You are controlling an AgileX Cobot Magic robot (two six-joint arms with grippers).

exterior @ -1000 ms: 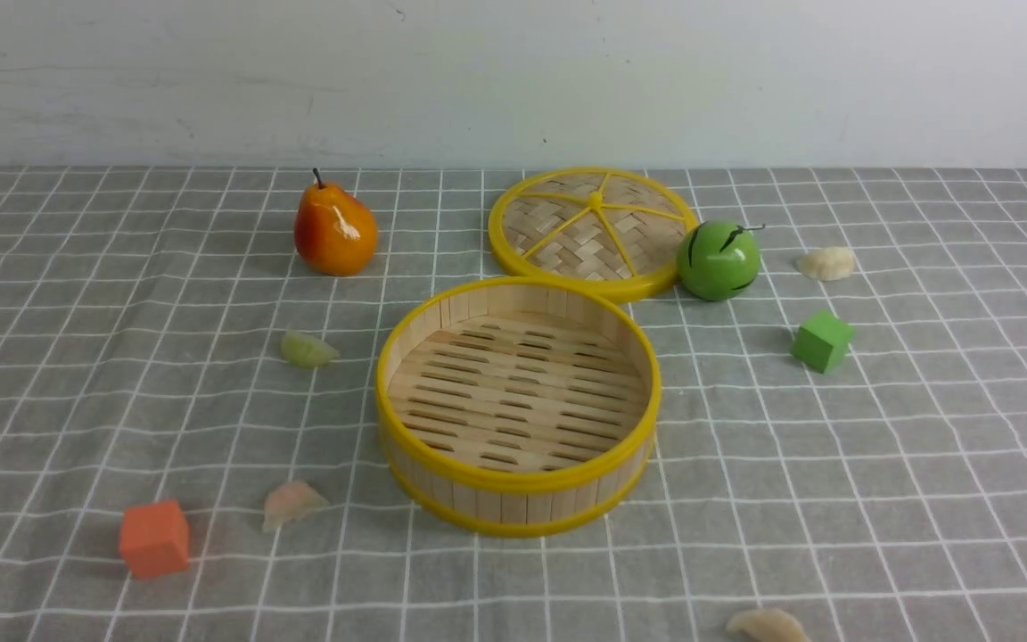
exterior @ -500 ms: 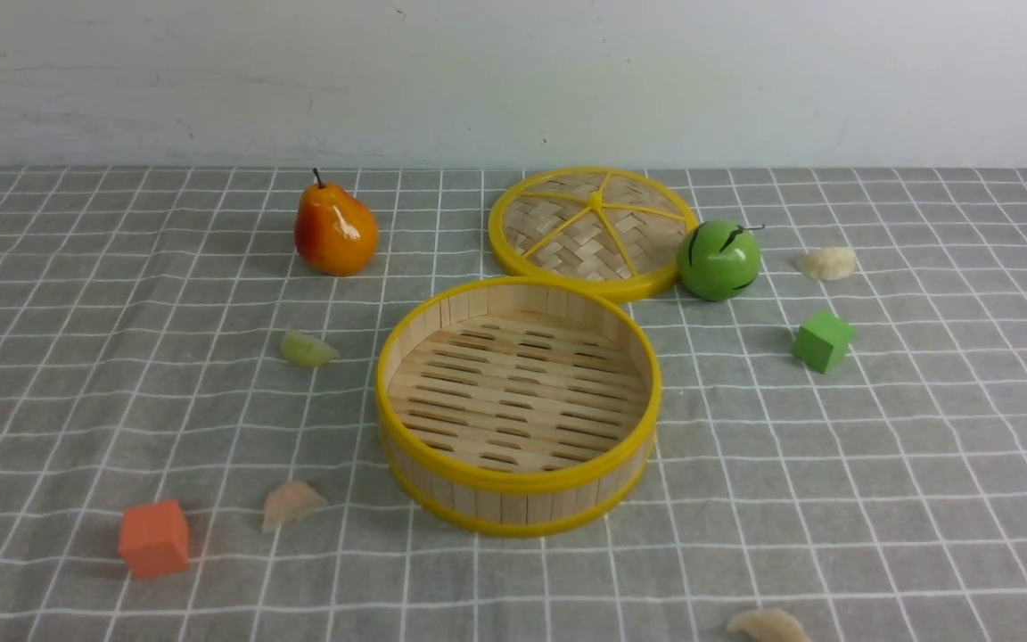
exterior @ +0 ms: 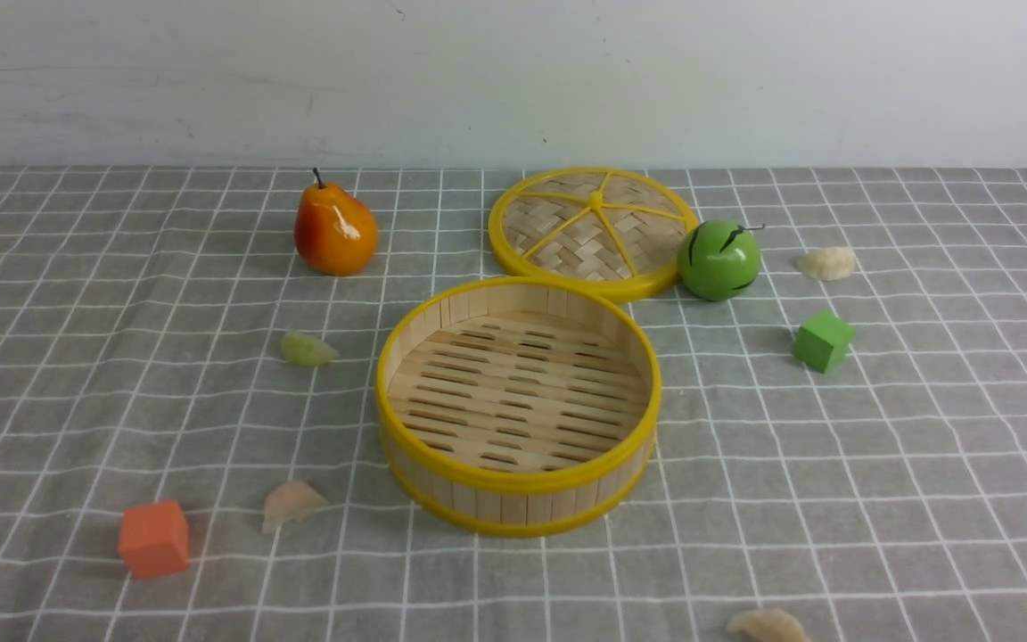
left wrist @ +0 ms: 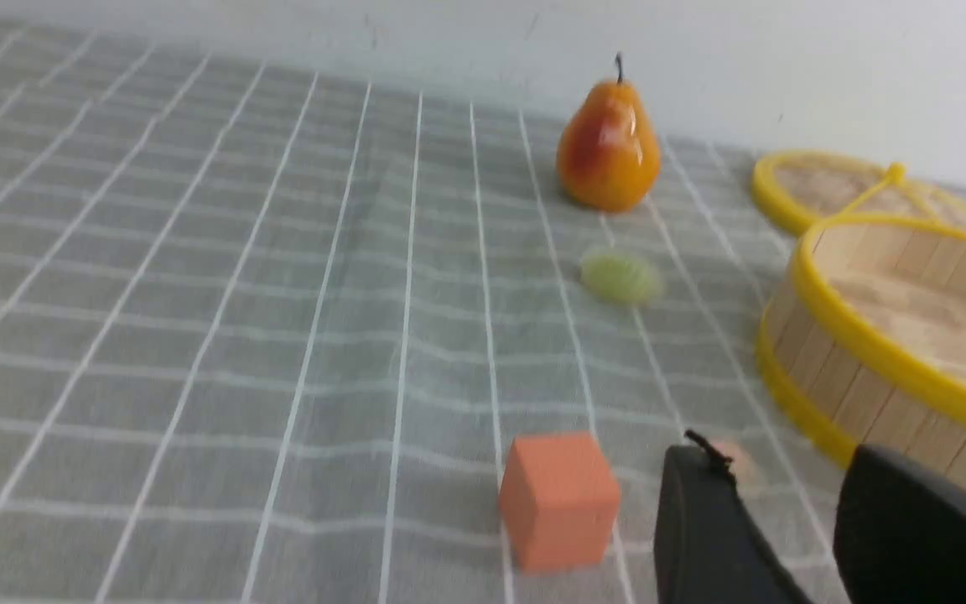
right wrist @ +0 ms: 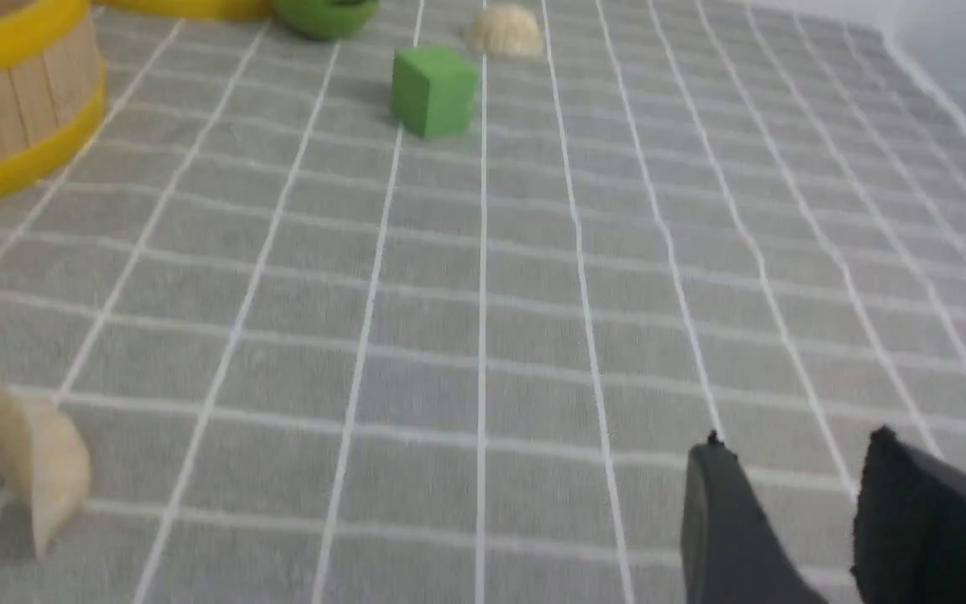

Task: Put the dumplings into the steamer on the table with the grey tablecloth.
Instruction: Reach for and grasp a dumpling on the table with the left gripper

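Front view: the steamer (exterior: 518, 486) sits in the middle of the bench (exterior: 924, 499). All four dumplings lie outside it on the grey tablecloth (exterior: 77, 357). The green dumpling (exterior: 307, 349) and pinkish dumpling (exterior: 292, 504) lie toward the left edge. The near cream dumpling (exterior: 768, 626) is at the near edge, and the far cream dumpling (exterior: 826, 263) lies toward the far right corner. The left fingers (left wrist: 701, 528) and right fingers (right wrist: 726, 520) are each parted and hold nothing.

Orange cube (exterior: 153, 538) sits to the left of the pinkish dumpling (exterior: 292, 503).
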